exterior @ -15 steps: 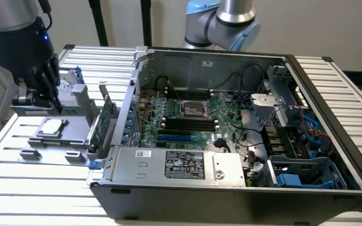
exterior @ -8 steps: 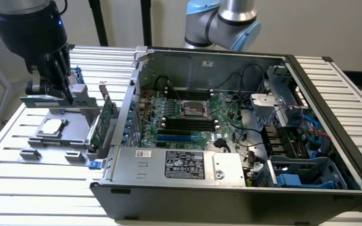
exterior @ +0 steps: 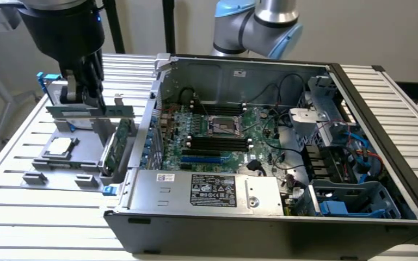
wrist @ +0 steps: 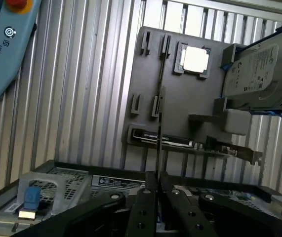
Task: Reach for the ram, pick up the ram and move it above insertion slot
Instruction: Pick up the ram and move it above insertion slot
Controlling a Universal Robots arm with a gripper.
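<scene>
Ribbed bare-metal table (exterior: 20,217); matt grey plastic holder (wrist: 145,89).

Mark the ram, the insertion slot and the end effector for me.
the ram (exterior: 111,111), exterior view, its free end
the insertion slot (exterior: 216,142), exterior view, mid-length
the end effector (wrist: 158,174), wrist view, between fingertips

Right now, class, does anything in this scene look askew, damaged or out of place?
Nothing stands out. The hand grips the ram mid-length above the grey holder, and the expansion card stands upright in that holder.

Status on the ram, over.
Gripper shut on ram. It's over the parts tray. Slots to the exterior view's right, past the case wall.
</scene>
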